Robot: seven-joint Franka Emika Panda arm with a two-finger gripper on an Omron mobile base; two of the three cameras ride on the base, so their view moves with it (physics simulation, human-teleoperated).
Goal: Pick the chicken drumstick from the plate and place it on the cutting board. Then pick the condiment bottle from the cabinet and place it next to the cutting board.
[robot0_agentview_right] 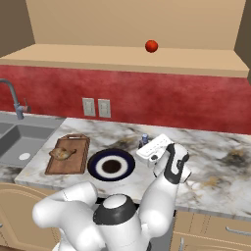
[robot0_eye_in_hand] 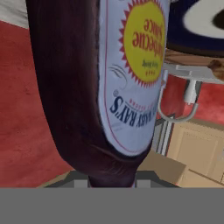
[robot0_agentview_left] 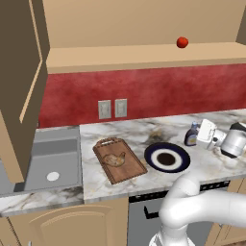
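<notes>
A: Left base view. What lies on the marble counter (robot0_agentview_left: 144, 132)?

B: The chicken drumstick (robot0_agentview_left: 115, 159) rests on the cutting board (robot0_agentview_left: 118, 160), which sits just left of the round navy plate (robot0_agentview_left: 166, 157). The condiment bottle (robot0_agentview_left: 191, 134) stands upright behind the plate's right rim, touching the front of the gripper (robot0_agentview_left: 201, 136). A steel sink (robot0_agentview_left: 52, 161) is at left, two wall outlets (robot0_agentview_left: 112, 108) sit on the red backsplash, and a small red ball (robot0_agentview_left: 182, 42) lies on the cabinet (robot0_agentview_left: 144, 55) shelf.

A: And what does the right base view add?

B: A faucet (robot0_agentview_right: 12, 100) at the left edge, and the arm from its other side. Here the bottle is largely hidden behind the white hand; only its pale cap and a sliver of neck can be made out.

A: Is the gripper closed on it?

B: In both base views the fingers are too small and too masked by the hand to judge. The hand view settles it: the dark bottle body and its yellow sunburst label press right up against the lens, seated between the fingertips, so the jaws are clamped on the condiment bottle.

A: What is cut off there?

B: The bottle runs out of frame at the top. Beside it show slices of the plate and the board's edge, with the faucet behind, all turned by the hand's roll.
</notes>
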